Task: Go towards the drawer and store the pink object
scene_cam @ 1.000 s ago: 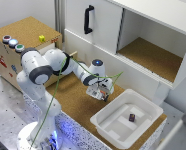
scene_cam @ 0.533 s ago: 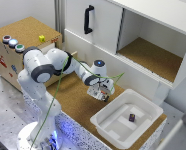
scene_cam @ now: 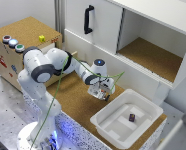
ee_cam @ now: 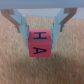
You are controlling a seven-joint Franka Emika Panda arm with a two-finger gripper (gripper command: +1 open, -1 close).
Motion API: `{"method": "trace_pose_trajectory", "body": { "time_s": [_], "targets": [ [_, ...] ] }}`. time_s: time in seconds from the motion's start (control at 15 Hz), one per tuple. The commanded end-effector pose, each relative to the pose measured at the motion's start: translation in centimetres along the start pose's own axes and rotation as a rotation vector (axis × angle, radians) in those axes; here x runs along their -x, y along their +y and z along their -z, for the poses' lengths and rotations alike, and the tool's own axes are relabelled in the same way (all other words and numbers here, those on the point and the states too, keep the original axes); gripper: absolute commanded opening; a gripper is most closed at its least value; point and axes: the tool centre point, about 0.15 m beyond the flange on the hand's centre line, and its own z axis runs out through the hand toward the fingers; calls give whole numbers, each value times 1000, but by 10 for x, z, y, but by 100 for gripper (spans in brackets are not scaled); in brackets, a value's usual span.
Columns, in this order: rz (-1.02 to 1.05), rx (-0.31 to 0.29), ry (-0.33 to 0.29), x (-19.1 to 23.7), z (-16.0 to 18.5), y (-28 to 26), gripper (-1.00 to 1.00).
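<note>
In the wrist view a pink object (ee_cam: 38,43), a cube printed with "H" and "A", sits between my two fingers (ee_cam: 20,23), just above the cork surface. My gripper (scene_cam: 100,92) is shut on it and hangs over the cork mat, near the white bin. The cork-topped wooden box (scene_cam: 23,27) with the drawer stands at the exterior view's left. My arm covers most of the box's front, so I cannot make out the drawer itself.
A white bin (scene_cam: 143,102) holds a small dark purple block (scene_cam: 132,118). A yellow cube (scene_cam: 41,38) and coloured buttons (scene_cam: 13,43) sit on the box top. Behind stands a white cupboard (scene_cam: 100,35) with a black handle (scene_cam: 88,19) and an open compartment.
The wrist has shifted only slightly over the cork mat. The pink object stays between the fingers.
</note>
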Motion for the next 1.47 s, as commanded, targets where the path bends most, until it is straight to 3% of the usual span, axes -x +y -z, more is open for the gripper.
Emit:
{"method": "trace_pose_trajectory", "body": {
  "time_s": [0.0, 0.4, 0.6, 0.8, 0.93, 1.0, 1.07, 1.13, 1.4],
  "targets": [
    [132, -86, 105, -25, 83, -46, -100],
    [417, -190, 300, -45, 186, -157, -100],
    [565, -384, 276, -39, 221, -208, -100],
    [666, -533, 238, -25, 223, -255, -100],
    [754, -671, 183, -25, 217, -284, -100],
    [795, -654, 186, -26, 214, -296, -100],
    [829, -706, 154, -28, 207, -305, -100],
    [862, -712, 132, -32, 202, -316, -100],
    [1046, -626, 181, -65, 199, -368, -100]
  ]
}}
